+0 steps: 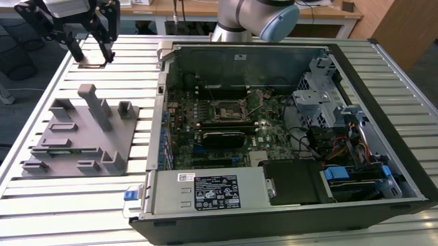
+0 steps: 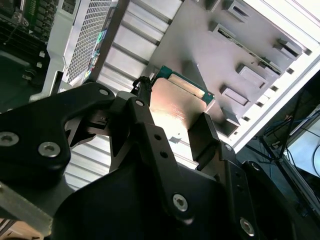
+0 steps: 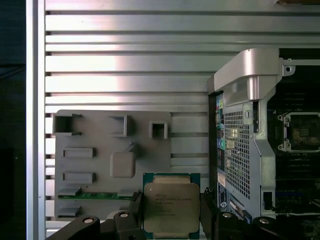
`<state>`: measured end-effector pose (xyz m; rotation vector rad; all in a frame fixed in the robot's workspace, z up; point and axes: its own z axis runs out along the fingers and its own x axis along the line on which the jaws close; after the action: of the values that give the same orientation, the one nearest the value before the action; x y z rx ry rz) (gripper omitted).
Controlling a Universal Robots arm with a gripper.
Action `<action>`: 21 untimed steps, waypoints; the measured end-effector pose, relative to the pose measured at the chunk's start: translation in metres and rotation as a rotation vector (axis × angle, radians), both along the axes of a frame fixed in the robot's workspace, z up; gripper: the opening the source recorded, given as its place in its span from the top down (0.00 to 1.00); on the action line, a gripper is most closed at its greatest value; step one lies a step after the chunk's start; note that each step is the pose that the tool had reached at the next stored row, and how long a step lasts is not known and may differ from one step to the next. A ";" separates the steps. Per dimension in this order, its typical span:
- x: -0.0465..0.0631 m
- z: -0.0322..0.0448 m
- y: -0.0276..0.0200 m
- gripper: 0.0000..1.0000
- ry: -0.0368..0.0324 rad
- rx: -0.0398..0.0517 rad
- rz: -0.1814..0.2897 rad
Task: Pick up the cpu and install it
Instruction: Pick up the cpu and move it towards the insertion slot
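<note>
The cpu (image 3: pixel 171 210) – flat, silver top showing – sits clamped between the hand's (image 3: pixel 171 199) fingers.

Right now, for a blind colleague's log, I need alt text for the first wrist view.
The gripper holds the cpu, silver top showing, above a slatted metal table. A grey fixture block lies on the table beside an open computer case.

Silver-grey cpu (image 3: pixel 171 207) — green rim, grey fixture (image 3: pixel 95 165), ribbed silver table (image 3: pixel 125 65)
</note>
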<state>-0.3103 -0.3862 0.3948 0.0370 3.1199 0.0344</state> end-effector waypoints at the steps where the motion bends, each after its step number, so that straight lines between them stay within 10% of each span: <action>1: 0.002 -0.0001 0.0000 0.46 0.0000 0.0000 0.000; 21: 0.052 -0.0011 0.0000 0.46 0.0000 0.0000 0.000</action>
<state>-0.2582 -0.3862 0.3937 0.0369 3.1199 0.0344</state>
